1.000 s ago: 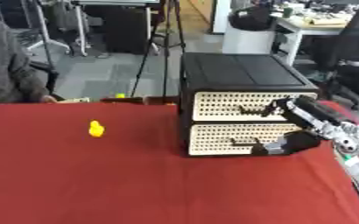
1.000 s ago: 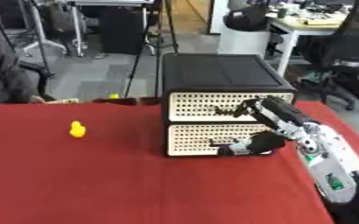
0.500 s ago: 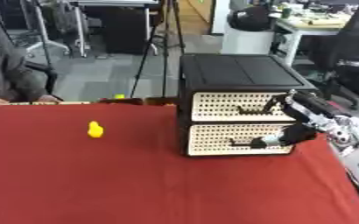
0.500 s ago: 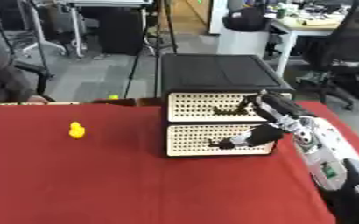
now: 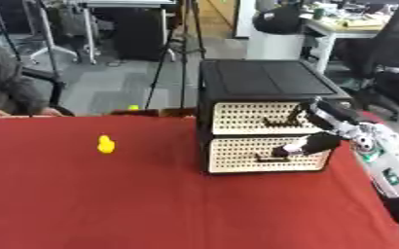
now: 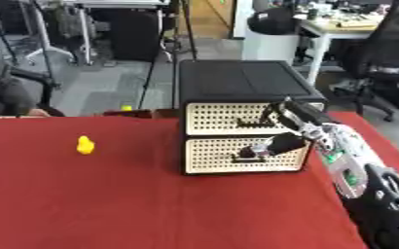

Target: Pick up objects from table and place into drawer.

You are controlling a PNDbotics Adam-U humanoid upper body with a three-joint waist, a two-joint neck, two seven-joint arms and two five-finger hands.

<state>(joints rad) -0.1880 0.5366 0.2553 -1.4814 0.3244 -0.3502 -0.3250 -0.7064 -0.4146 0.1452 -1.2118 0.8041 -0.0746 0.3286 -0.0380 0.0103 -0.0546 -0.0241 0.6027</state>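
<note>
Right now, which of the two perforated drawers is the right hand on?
The lower cream perforated drawer: the black right hand has fingers down at its dark handle. The upper drawer sits above, next to the wrist. Both look closed.

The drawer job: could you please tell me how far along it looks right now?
Nothing is stowed yet. The yellow object lies on the red table, left of the drawer unit, and both drawers look shut. In hand: the right hand is at the lower drawer's handle, its fingers at the handle. Left: open the drawer, pick up the yellow object and put it inside.
</note>
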